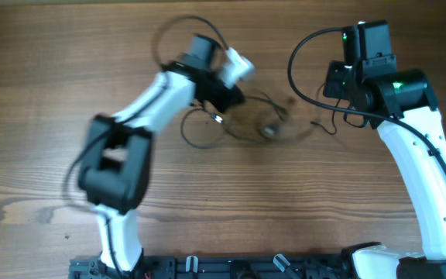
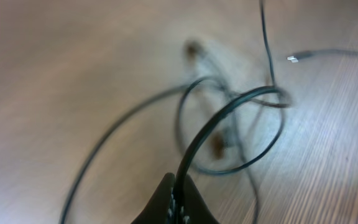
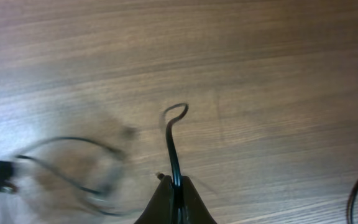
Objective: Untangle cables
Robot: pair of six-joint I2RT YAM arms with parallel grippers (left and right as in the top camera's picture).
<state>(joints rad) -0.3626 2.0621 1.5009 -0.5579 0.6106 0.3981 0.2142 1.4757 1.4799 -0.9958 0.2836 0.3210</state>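
Black cables tangled on table, between both arms. Left tool clenched on one cable loop; right tool clenched on thin cable end. Tangle runs left-right; left tool nearer its knot.

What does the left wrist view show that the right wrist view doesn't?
Only the left wrist view: several overlapping loops of the cables, crossing near the centre, and a small silver plug end lying apart at upper right. Only the right wrist view: one strand rising from the right pincer and curling into a small hook, with blurred strands to its left. Both: a pincer shut on a thin black strand, the left pincer included, over the wooden table.
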